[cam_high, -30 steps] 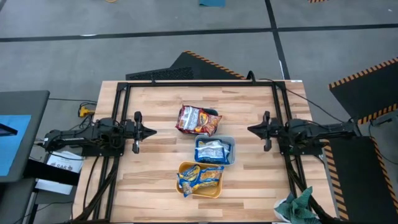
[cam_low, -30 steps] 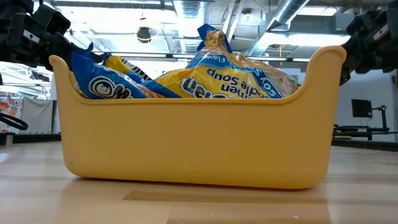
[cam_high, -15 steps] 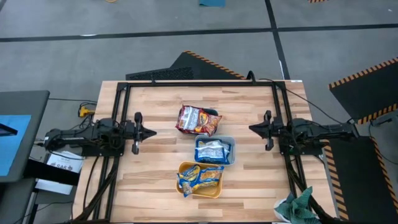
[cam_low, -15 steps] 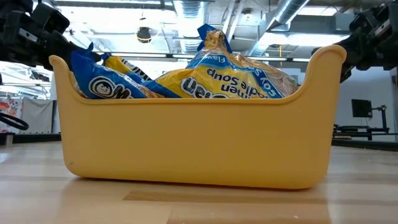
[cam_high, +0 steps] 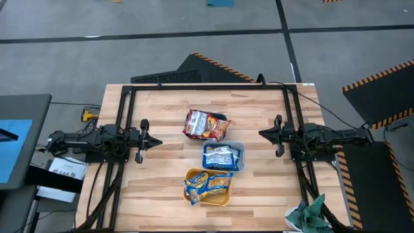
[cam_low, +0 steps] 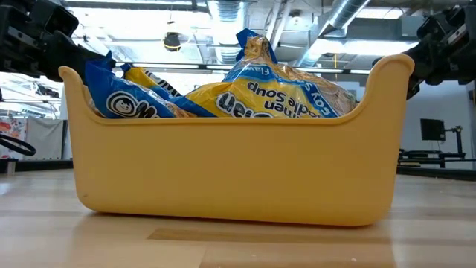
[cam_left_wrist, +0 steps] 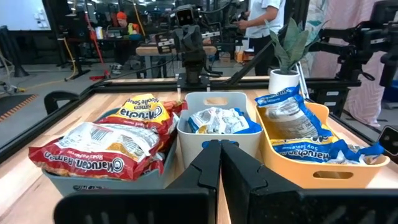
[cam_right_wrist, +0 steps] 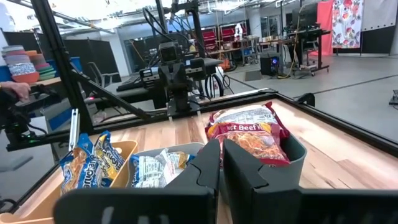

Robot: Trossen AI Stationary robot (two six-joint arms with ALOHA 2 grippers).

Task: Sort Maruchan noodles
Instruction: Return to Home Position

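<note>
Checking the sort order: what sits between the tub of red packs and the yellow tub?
The pale-blue tub, holding blue-white packets, as the high view and left wrist view show. The left gripper and right gripper wait shut at the table's sides.

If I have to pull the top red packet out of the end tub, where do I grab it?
Probably the edge overhanging the rim toward the left gripper, coming in from that side. The red packet lies nearly flat and spills past the teal tub there, leaving that edge free to pinch.
</note>
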